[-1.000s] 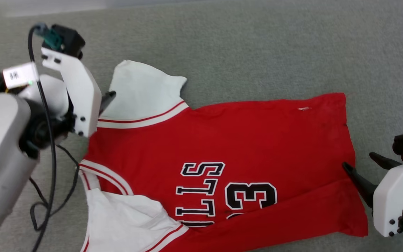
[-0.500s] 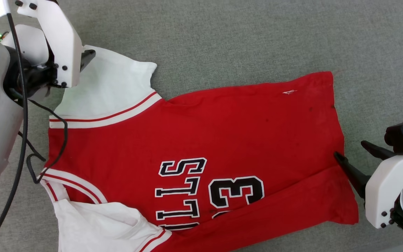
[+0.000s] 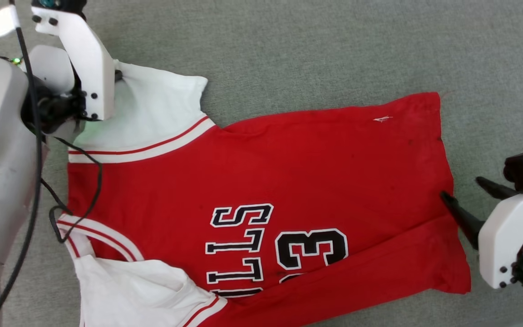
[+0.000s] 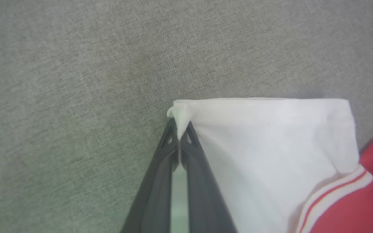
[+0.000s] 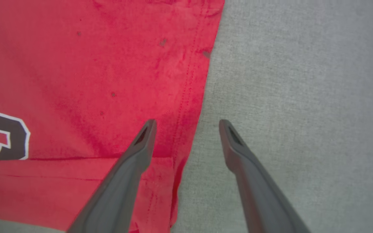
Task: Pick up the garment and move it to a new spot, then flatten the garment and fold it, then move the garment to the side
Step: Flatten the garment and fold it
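My left gripper (image 4: 179, 129) pinches the garment (image 3: 288, 172) at its ten-o'clock sleeve; my right gripper (image 3: 463, 188) gapes astride its three-o'clock hem.

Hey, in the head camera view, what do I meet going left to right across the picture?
Dark-fingered left gripper → white short sleeve of the red jersey garment → black white-outlined lettering → black numeral 3 → dark-fingered right gripper.
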Robot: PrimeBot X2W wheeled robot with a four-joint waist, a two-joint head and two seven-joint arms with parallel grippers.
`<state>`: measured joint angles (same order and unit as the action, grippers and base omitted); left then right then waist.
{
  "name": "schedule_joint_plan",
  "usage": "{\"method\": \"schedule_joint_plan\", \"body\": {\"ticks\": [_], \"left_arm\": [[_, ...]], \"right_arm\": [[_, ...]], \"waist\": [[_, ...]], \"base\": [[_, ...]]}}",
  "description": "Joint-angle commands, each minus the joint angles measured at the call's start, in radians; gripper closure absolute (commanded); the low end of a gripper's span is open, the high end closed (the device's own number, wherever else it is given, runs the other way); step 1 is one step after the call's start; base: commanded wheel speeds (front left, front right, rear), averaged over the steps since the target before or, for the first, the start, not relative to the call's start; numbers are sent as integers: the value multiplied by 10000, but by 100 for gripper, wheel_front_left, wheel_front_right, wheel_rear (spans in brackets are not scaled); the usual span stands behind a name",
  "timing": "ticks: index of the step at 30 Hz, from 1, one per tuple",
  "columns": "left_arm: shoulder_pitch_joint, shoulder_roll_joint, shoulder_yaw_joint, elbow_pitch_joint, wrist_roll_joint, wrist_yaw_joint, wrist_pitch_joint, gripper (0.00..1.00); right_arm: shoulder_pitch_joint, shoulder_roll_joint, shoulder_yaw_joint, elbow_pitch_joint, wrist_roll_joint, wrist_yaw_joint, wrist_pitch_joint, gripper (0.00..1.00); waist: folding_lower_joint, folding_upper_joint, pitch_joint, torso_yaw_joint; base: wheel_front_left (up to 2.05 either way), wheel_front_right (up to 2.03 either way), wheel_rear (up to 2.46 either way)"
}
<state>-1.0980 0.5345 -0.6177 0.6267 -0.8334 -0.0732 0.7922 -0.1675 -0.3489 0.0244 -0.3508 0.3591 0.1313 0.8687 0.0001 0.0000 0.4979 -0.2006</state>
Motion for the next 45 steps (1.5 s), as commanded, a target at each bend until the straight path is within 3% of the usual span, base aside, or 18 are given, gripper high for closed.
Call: {"method": "schedule_joint_plan", "body": {"ticks": [1,9,16,29,39,41,42,45], "left_arm": [[289,-76,-73,145,-25,-84,-222,100],[575,-327,74,-338,-32,-309,-1739,100],[1018,-185,-80,-1672,-121,-375,-1951,100],[1738,198,-308,-4974,109,311,-1572,100],[2137,283,-477,-6060,276,566,-1696,100],[2205,308,-479,-6095,283,596,-1734,100],[2237,322,-470,-6078,282,589,-1780,100],[2350,355,-449,-5963,302,607,-1924,100]], "right_arm": [[-162,-135,-92,22,-135,-12,43,0],[-507,-679,-246,323,-27,-12,478,0],[-1273,-1135,-252,1139,446,-12,1067,0],[-3599,-1293,49,3995,490,-12,1366,0],[-3659,-1486,1045,5364,451,-6,1245,0],[-3511,-1497,1317,5591,556,8,1292,74],[-3482,-1527,1391,5690,557,6,1215,100],[-3526,-1605,1445,5909,498,-9,798,100]], "waist": [[-1,0,-165,145],[-1,0,-888,720],[-1,0,-1007,1276],[-1,0,-410,2303],[-1,0,-261,2781],[-1,0,-274,2821],[-1,0,-290,2830],[-1,0,-401,2823]], "base": [[0,0,0],[0,0,0],[0,0,0],[0,0,0],[0,0,0],[0,0,0],[0,0,0],[0,0,0]]}}
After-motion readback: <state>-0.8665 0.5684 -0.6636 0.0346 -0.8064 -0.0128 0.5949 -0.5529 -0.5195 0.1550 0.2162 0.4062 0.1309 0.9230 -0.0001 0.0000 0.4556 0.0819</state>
